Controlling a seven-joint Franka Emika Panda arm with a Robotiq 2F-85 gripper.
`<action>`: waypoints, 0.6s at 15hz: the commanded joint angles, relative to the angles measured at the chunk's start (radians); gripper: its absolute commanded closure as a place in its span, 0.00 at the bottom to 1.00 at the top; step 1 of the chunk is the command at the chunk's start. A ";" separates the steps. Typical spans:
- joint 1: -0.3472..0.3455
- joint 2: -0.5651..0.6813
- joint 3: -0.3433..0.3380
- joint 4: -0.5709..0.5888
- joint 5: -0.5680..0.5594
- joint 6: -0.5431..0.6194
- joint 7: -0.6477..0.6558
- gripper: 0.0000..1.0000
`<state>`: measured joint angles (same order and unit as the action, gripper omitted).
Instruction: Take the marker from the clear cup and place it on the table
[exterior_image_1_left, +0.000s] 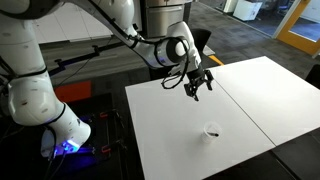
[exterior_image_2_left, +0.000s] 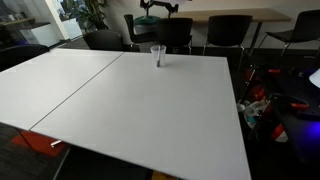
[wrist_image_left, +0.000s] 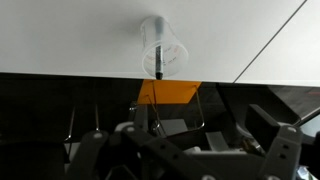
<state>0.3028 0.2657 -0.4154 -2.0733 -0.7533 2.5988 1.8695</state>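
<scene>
clear, likely tippy, the clear cup (wrist_image_left: 170, 38) holds a stiff slim marker (wrist_image_left: 158, 62); your spread gripper (exterior_image_1_left: 198, 91), well apart from it, should pinch the marker's top.

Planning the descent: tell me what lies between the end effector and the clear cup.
Only bare white table lies between the end effector and the clear cup, seen in an exterior view.

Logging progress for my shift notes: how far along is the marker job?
Nothing looks done: the marker stands in the clear cup. In hand: the gripper hangs open and empty above the table, away from the cup. Left: reach in, grasp, lift out, lay the marker on the table.
</scene>
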 joint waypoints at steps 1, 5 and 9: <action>0.053 0.066 -0.038 0.051 -0.070 -0.084 0.253 0.00; -0.082 0.127 0.106 0.111 -0.130 -0.162 0.457 0.00; -0.161 0.178 0.163 0.169 -0.093 -0.189 0.468 0.00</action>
<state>0.1999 0.4054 -0.2986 -1.9687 -0.8581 2.4470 2.3113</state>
